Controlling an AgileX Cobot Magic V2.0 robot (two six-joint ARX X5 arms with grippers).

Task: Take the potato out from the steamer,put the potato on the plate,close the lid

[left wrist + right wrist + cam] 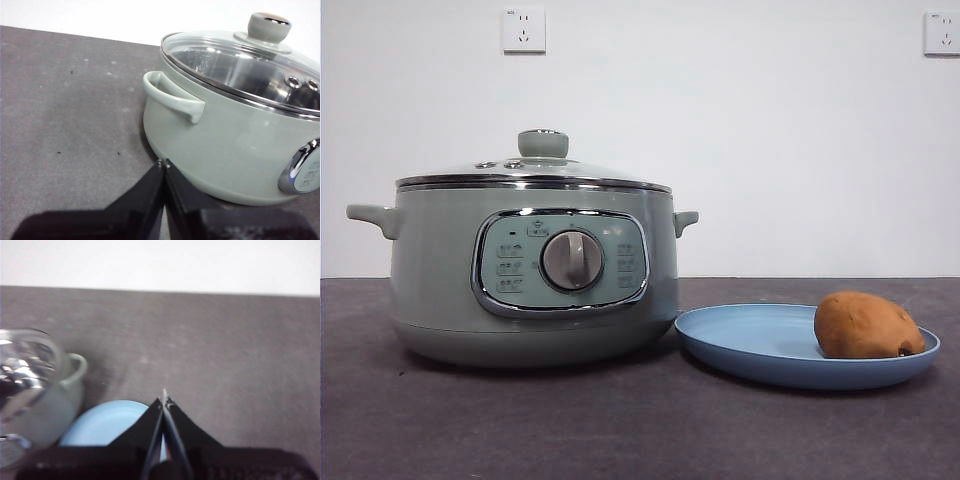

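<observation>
Now the left gripper (163, 164) has its jaws pressed together, empty, just beside the steamer (535, 275) near its side handle (175, 97); right gripper (164, 399) likewise closed and empty, above the light-blue plate (750, 345). Potato (865, 325) sits at the plate's far right rim, glass lid (535, 170) seated on the steamer.

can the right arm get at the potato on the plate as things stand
Probably yes. The potato lies uncovered on the plate, beside the steamer, with nothing over it. The right gripper, fingers shut, is above the plate's edge and would have to open first.
</observation>
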